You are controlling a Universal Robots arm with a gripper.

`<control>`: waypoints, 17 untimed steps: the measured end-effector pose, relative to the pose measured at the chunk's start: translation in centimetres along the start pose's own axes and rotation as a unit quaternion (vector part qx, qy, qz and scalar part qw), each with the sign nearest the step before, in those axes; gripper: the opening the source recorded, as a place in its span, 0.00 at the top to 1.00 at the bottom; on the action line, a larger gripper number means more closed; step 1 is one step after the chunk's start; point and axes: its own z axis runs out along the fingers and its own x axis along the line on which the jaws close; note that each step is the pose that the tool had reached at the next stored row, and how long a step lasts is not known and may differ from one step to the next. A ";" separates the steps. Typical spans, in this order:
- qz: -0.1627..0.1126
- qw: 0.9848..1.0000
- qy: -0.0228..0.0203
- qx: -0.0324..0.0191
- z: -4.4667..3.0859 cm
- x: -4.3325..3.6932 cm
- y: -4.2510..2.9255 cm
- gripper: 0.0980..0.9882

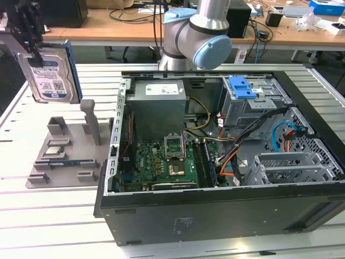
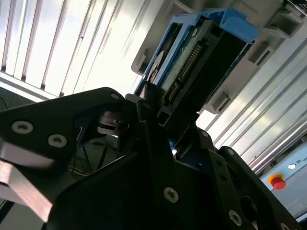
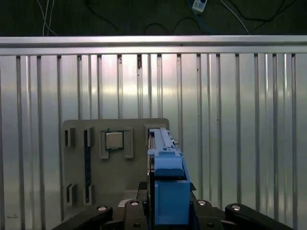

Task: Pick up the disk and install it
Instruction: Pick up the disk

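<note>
Ribbed aluminium table (image 1: pixel 48 226) runs under the whole scene, with cluttered wooden desks along the top of the exterior view.

In the upper left of that frame hangs the disk (image 1: pixel 54 75), a flat rectangular silver metal hard drive with a white-and-blue label and a blue plastic frame around its edges. It is in the air, touching nothing but the gripper. Its long axis stands nearly upright, with the labelled face turned towards the camera.

Directly above it, the black two-fingered gripper (image 1: pixel 36 54) has its fingers clamped on the disk's top end, so the disk hangs straight down from the tool. In the second wrist view the disk (image 2: pixel 192 62) runs away from the fingers along the tool's own axis, its connector edge in sight. In the first wrist view its blue frame (image 3: pixel 165 167) sits centred between the two finger mounts.

Below the disk, and apart from it, lies a flat grey plastic fixture tray (image 1: pixel 59 162) with upright posts.

Well apart, towards the exterior view's right, stands the open black computer case (image 1: pixel 215 216). In its upper right corner is a silver metal drive cage (image 1: pixel 253 108), topped by a blue plastic latch piece (image 1: pixel 241 86). From the disk the cage lies across the frame, to the right and lower. The grey-and-blue robot arm (image 1: pixel 199 32) rises behind the case.
</note>
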 end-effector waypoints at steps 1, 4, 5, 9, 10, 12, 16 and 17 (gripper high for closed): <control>0.000 1.000 0.000 0.000 -0.36 -0.01 0.01 0.70; 0.000 1.000 0.000 0.000 -1.30 -0.02 0.01 0.70; 0.000 1.000 0.000 0.000 -1.67 -0.03 0.02 0.70; 0.000 1.000 0.000 0.000 -3.20 -0.06 0.03 0.70; 0.000 1.000 0.000 0.000 -3.64 -0.06 0.03 0.70; 0.000 1.000 0.000 0.000 -4.41 -0.08 0.04 0.70; 0.000 1.000 0.000 0.000 -6.33 -0.11 0.05 0.70; 0.000 1.000 0.000 0.000 -7.21 -0.14 0.07 0.70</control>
